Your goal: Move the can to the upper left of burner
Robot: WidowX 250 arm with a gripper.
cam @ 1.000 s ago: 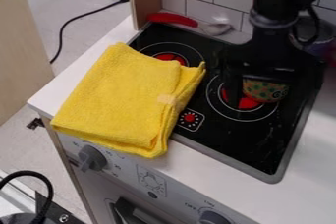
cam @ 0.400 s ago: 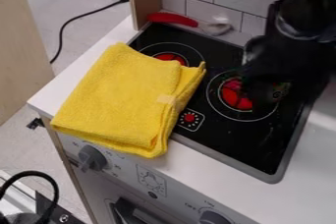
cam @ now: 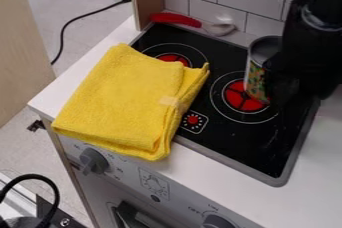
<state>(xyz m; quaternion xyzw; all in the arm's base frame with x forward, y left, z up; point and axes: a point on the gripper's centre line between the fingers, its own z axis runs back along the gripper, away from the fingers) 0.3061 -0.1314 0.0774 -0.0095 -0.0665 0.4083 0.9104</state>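
The can [cam: 256,74] is just beside the gripper [cam: 284,89], towards the towel [cam: 123,97], already over the right-hand burner [cam: 235,96] — the gripper's opening, and any hold, I can't tell.

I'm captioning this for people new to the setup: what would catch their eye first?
The folded bright-yellow cloth stands out most, spread across the white counter and the left side of the black stovetop. Next comes the multicoloured cylindrical can over the right-hand burner's red centre, close beside the bulky black robot arm at upper right.
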